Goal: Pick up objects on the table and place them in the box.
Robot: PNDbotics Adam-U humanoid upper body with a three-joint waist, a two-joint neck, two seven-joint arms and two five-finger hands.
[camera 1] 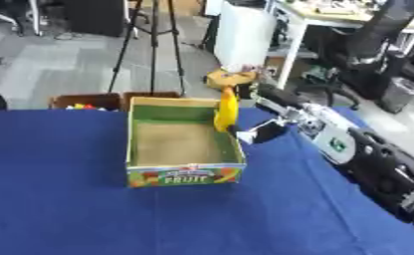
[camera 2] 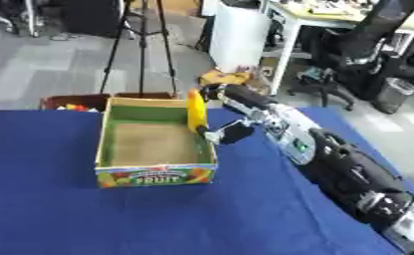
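A table covered in blue cloth is filling most of both views, and no loose objects are being shown on the part of it that is visible. Near its far middle a cardboard box with green inner walls and a fruit print on its front is standing open; its brown floor is being seen bare, so nothing is judged to be lying inside yet.

From the right side the robot's right arm is being stretched along the table edge towards the box. Its right hand is being held above the box's right wall, and a yellow banana is being held in it, upright, with its lower end at about the level of the rim, just at the right wall. The fingers appear to be holding the banana lengthwise, between its upper and lower ends, although the exact grip is blurred. Whether the fruit is hanging inside the wall line or directly over it cannot be told.

The left hand is not being shown in either view.

Behind the box, beyond the far table edge, a second brown box with small coloured things in it is partly being seen.

As a judgement, the task is standing at its placing step for this one object: the banana is lifted and carried to the box, but not yet released. What is left is for it to be lowered and let go inside; whether further objects are waiting cannot be told.
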